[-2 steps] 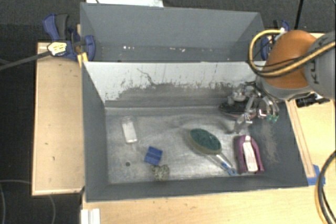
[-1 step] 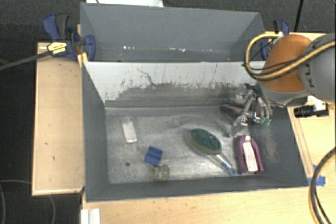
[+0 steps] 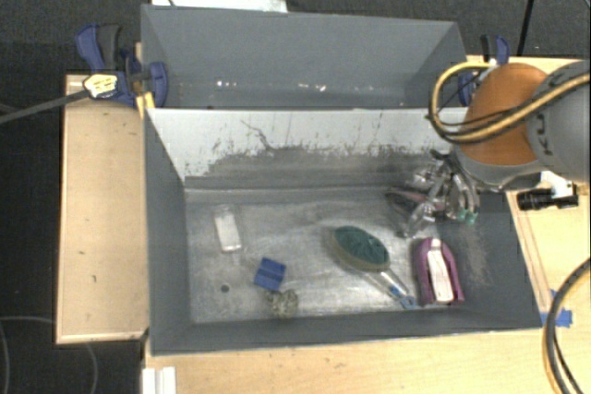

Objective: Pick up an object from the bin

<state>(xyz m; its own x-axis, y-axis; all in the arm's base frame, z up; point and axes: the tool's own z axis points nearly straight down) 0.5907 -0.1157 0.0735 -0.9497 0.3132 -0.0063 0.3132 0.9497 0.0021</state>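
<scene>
The hand (image 3: 415,202) sits low in the bin (image 3: 295,60), close to the right wall and near the foot of the sloped back wall. Whether it is released or clenched cannot be told, and no object is visible in its grasp.

**Object positions relative to the hand**
- Purple-and-white bottle (image 3: 436,270): lying flat, just in front of the hand, near the right wall.
- Green oval brush (image 3: 359,247): in front of the hand and to its left. Its thin handle runs toward the bottle, and the tip ends just beside it.
- Blue block (image 3: 270,272) and small grey lump (image 3: 283,301): well to the left, near the front wall, close together.
- Pale translucent piece (image 3: 227,232): farthest left, lying alone.

**Assessment**
The bottle and the brush are the nearest candidates, and the hand's position probably suits either.

**Clearance**
- The right wall limits the approach on the bottle's far side, and the brush handle crowds its near side.
- The brush head has bare floor around it.
- The middle of the floor offers the most open room for lateral movement.
</scene>
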